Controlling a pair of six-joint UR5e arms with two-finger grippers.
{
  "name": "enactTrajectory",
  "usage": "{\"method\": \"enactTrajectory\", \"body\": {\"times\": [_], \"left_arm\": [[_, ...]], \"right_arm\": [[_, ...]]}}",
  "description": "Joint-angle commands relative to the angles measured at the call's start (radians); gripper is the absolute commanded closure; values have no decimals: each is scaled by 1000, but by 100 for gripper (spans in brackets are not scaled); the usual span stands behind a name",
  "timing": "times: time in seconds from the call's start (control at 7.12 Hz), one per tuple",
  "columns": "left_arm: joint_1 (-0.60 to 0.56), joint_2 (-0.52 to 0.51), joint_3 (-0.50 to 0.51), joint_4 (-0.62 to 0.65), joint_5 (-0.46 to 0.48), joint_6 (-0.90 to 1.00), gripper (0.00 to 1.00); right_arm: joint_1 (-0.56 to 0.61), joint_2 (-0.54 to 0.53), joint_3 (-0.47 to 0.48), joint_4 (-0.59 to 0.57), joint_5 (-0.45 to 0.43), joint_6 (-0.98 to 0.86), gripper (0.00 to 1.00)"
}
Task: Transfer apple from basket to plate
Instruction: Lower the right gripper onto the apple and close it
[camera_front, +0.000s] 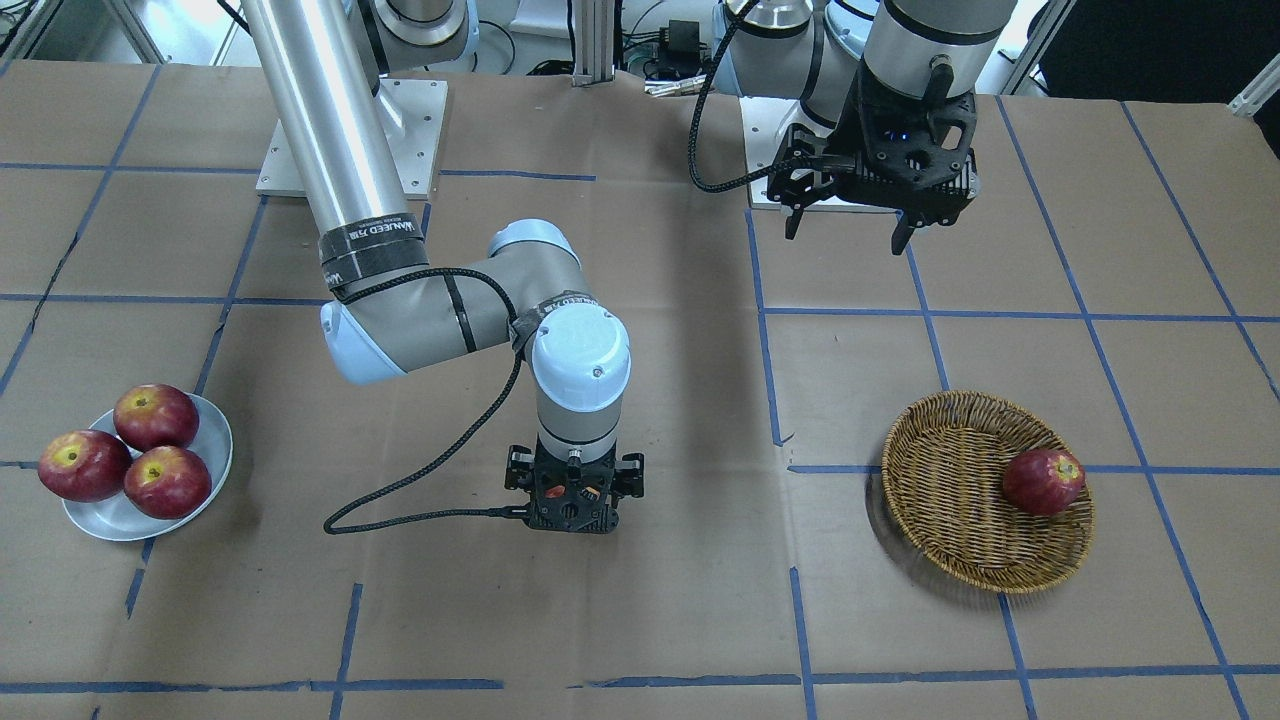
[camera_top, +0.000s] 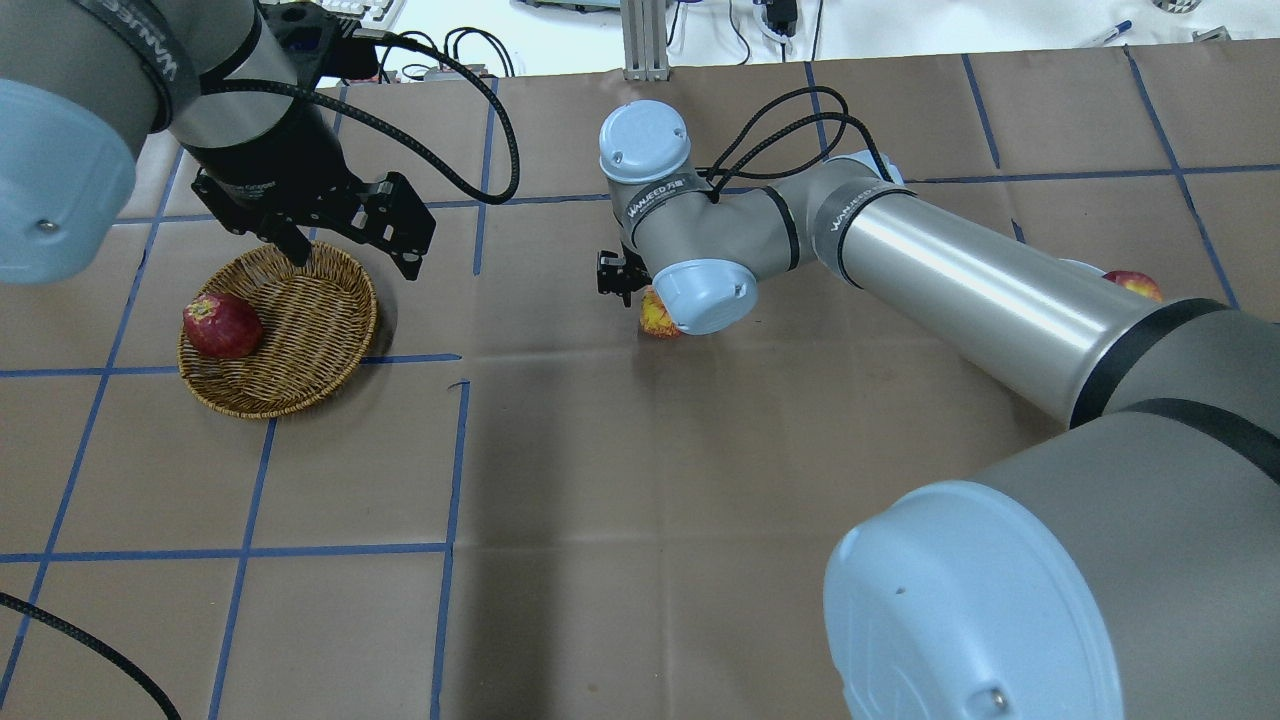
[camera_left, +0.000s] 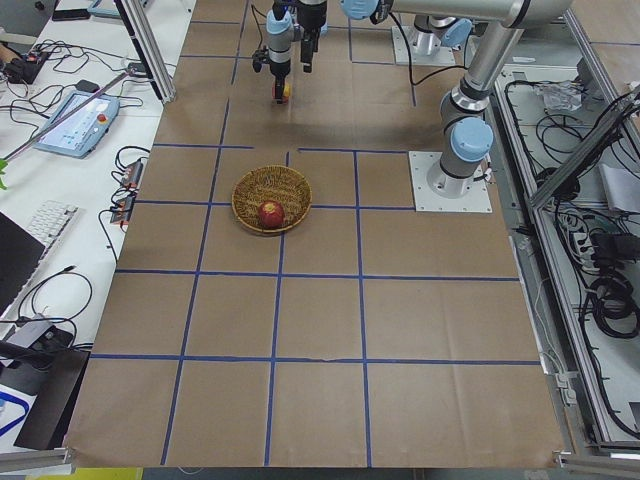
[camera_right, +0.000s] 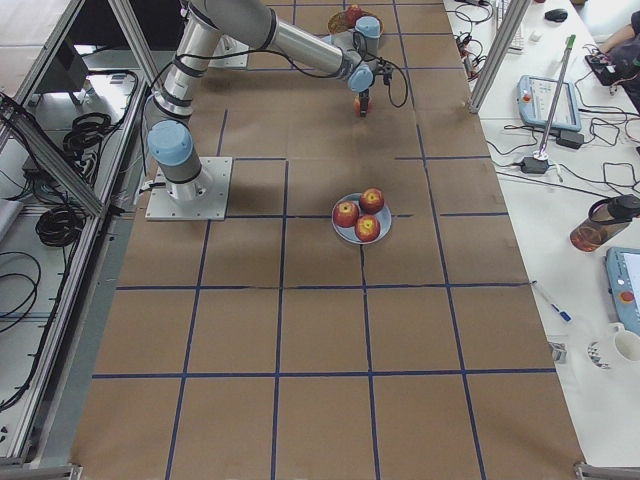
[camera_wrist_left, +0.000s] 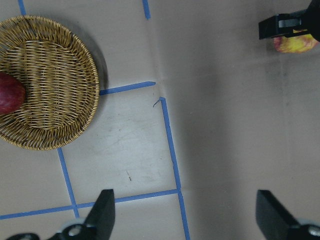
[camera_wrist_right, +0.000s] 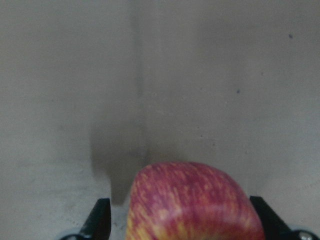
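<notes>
Shows the right gripper (camera_front: 573, 497) pointing straight down at mid-table, its two fingers (camera_wrist_right: 99, 221) open about the apple (camera_wrist_right: 192, 202), a pinkish-red fruit streaked with yellow. Places that apple (camera_top: 658, 320) over bare brown paper (camera_front: 640, 620) crossed by blue tape lines (camera_front: 765, 360), between the basket (camera_front: 950, 562) and the plate (camera_front: 216, 450) and well apart from both. Throws a soft shadow on the paper just ahead of the fruit in the right wrist view; cannot tell from any view whether the apple touches the surface.

Shows the left gripper (camera_top: 355, 262) raised above the table near the basket (camera_top: 300, 345), fingers (camera_wrist_left: 102, 212) spread wide with nothing between them.

Sets the woven wicker basket on the robot's left side of the table, with one dark red apple (camera_front: 1043, 481) lying against its rim on the side away from the plate.

Sets the white-grey plate on the robot's right side, carrying three dark red apples (camera_front: 156, 416) packed together and touching, stem ends up.
</notes>
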Motion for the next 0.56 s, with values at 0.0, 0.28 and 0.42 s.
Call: {"method": "enactTrajectory", "body": {"times": [0.0,0.28,0.42], "left_arm": [[0,6,0,0,2,0,1],[0,6,0,-2,2,0,1],[0,7,0,-2,3,0,1]], "right_arm": [[0,-8,12,3,-3,-1,29],[-5,-20,-10,5,-4,-1,35],[-17,-55,-13,15,-4,-3,35]]}}
